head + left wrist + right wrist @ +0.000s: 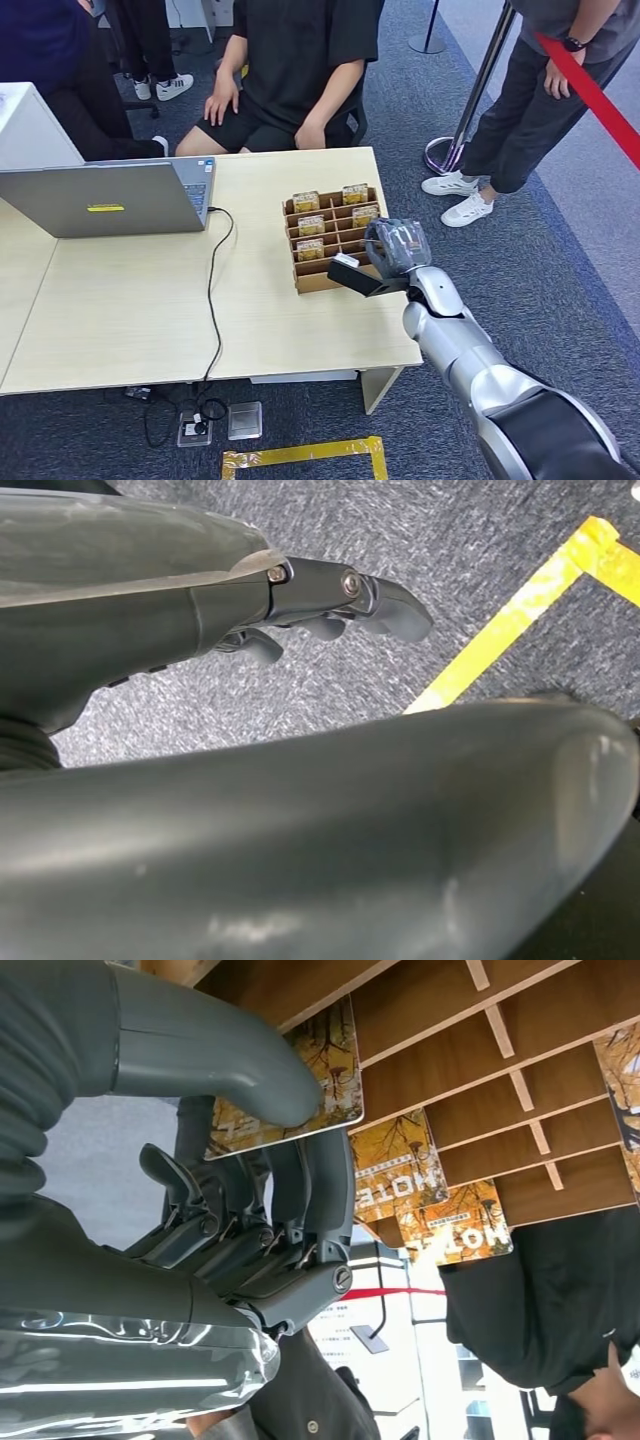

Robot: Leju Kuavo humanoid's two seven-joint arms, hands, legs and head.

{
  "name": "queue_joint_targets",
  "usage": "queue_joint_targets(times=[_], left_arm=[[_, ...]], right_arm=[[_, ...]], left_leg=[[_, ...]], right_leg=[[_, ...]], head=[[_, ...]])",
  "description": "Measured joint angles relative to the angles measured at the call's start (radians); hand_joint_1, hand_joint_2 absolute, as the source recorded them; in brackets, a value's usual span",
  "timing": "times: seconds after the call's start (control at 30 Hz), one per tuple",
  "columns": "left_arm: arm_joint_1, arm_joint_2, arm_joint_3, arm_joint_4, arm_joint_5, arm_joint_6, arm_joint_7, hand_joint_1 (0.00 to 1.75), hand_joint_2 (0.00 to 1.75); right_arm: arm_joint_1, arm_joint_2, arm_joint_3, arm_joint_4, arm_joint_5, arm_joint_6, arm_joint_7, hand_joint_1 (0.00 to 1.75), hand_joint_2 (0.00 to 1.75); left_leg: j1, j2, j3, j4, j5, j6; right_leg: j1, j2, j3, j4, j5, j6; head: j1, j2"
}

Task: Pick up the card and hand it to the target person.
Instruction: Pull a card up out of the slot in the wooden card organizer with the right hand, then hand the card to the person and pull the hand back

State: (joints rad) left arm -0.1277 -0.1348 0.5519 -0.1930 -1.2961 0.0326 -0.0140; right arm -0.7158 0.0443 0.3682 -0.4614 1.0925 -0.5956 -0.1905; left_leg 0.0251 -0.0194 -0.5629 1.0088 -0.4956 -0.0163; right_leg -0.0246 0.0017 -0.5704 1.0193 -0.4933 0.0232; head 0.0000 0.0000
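Fingers (302, 1190) and thumb of the right hand (392, 250) pinch a card (332, 1080) at the rack (332, 235); pickup underway, next lift it clear.

A pale wooden table (136, 310) filled the left and centre of the frame; grey-blue carpet (543, 270) covered the floor around it; yellow tape (302, 455) marked the carpet at the bottom centre; a chrome post (472, 105) with a red belt (596, 100) stood at upper right.
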Motion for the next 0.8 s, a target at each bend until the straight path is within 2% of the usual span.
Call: queue_joint_targets(times=[0.13, 0.27, 0.43, 0.57, 0.67, 0.8], left_arm=[[0.0, 0.0, -0.003, 0.0, -0.003, 0.01, -0.001, 0.0, 0.0], [-0.002, 0.0, -0.023, -0.002, -0.023, 0.052, 0.004, 0.0, 1.75], [-0.007, 0.002, -0.01, -0.002, -0.009, 0.066, -0.001, 0.0, 1.75], [-0.008, 0.003, -0.01, -0.001, -0.01, 0.071, 0.005, 0.0, 1.75], [-0.008, 0.004, -0.013, -0.001, -0.013, 0.072, 0.007, 0.0, 1.75], [-0.008, 0.004, -0.02, 0.0, -0.021, 0.07, 0.007, 0.0, 1.75]], right_arm=[[0.001, 0.0, -0.002, -0.002, 0.002, 0.0, 0.001, 1.49, 1.75], [0.004, -0.002, -0.008, -0.005, 0.004, -0.003, 0.002, 1.5, 1.75], [0.008, -0.003, -0.026, -0.014, -0.014, -0.008, -0.014, 1.5, 1.75], [0.013, 0.0, -0.062, -0.052, -0.074, -0.018, -0.064, 1.5, 1.75], [0.019, -0.002, -0.089, -0.121, -0.13, -0.034, -0.109, 1.5, 1.75], [0.044, -0.01, -0.112, -0.291, -0.208, -0.061, -0.162, 1.5, 1.75]], left_leg=[[0.0, -0.001, 0.0, 0.0, -0.001, 0.0], [0.0, 0.0, 0.0, 0.0, 0.0, 0.0], [0.0, -0.001, 0.0, 0.0, 0.0, 0.0], [0.0, -0.001, 0.0, 0.0, 0.0, 0.0], [0.0, -0.001, 0.0, 0.001, 0.0, 0.0], [0.0, -0.001, -0.001, 0.001, 0.0, 0.0]], right_leg=[[0.0, 0.0, 0.001, 0.0, 0.0, 0.0], [0.0, 0.0, 0.0, 0.0, 0.0, 0.0], [0.0, -0.001, 0.001, 0.0, 0.0, 0.0], [0.0, -0.001, 0.0, 0.0, 0.0, 0.0], [0.0, -0.001, 0.0, 0.001, 0.0, 0.0], [0.0, 0.0, -0.001, 0.002, 0.0, 0.0]], head=[[0.0, 0.0], [0.0, 0.0], [0.0, 0.0], [0.0, 0.0], [0.0, 0.0], [0.0, 0.0]])
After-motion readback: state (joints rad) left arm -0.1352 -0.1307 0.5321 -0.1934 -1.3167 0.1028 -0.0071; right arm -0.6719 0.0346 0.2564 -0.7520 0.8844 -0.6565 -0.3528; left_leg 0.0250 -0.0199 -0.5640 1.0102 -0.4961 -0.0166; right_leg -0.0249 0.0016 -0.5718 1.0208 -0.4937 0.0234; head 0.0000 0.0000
